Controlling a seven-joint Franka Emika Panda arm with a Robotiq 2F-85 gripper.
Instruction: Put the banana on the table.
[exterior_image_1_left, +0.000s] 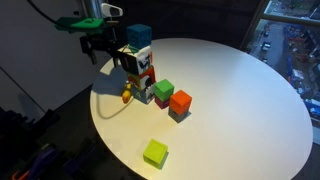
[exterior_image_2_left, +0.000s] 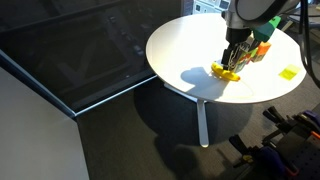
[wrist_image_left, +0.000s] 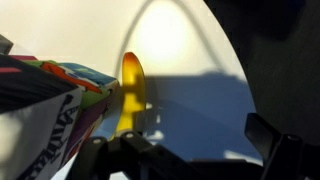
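Two fingers spread wide, banana ungripped

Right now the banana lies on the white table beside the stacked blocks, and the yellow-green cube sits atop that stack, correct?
Wrong about the cube: in an exterior view the yellow-green cube lies alone on the table, apart from the stack. The banana does lie beside the stack.

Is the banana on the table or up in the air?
On the table. The banana lies flat on its white top beside the blocks, jaws open.

Banana (yellow) prob. flat on white tbl.
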